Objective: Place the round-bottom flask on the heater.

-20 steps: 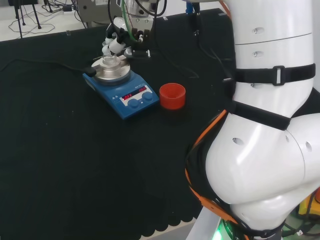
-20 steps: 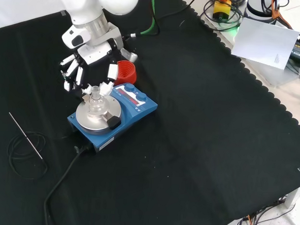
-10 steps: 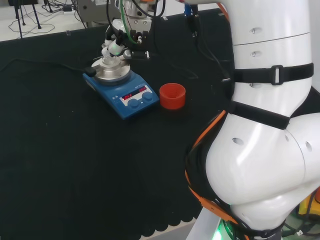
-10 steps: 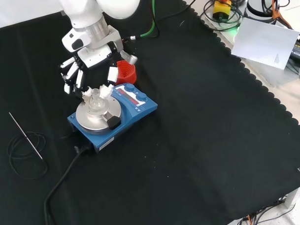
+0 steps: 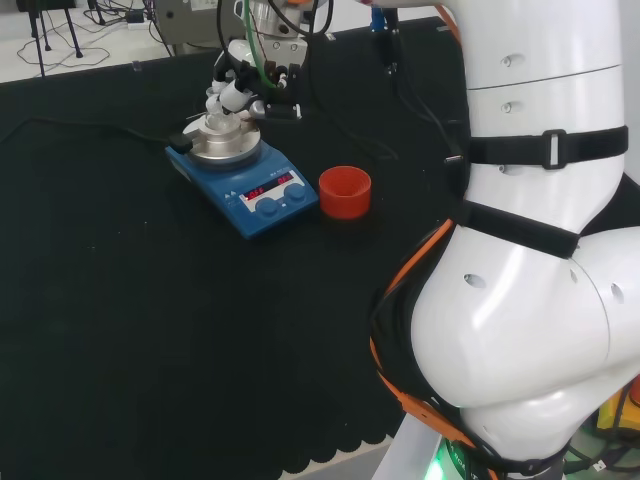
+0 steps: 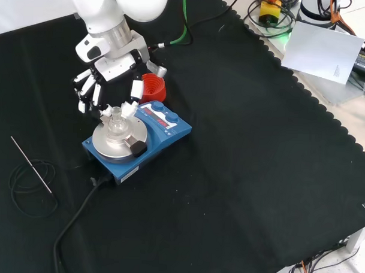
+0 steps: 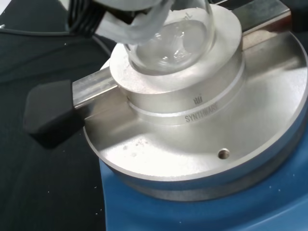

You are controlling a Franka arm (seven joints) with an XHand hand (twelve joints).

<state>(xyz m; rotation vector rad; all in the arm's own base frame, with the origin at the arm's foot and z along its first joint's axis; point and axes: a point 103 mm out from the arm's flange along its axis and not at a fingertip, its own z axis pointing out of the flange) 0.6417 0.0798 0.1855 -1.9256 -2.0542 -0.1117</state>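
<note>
Even, bright room light falls from above. The black cloth (image 6: 241, 174) soaks it up and shows almost no shadow, staying near featureless in the lower half of the front view. At the right of the head view the white arm link (image 5: 520, 330) carries soft highlights and shades grey along its underside. In the wrist view the metal heater block (image 7: 192, 96) gleams pale, the clear flask (image 7: 173, 43) throws small glints, and the white hand (image 7: 130, 19) near the frame's top is blurred, out of focus.
</note>
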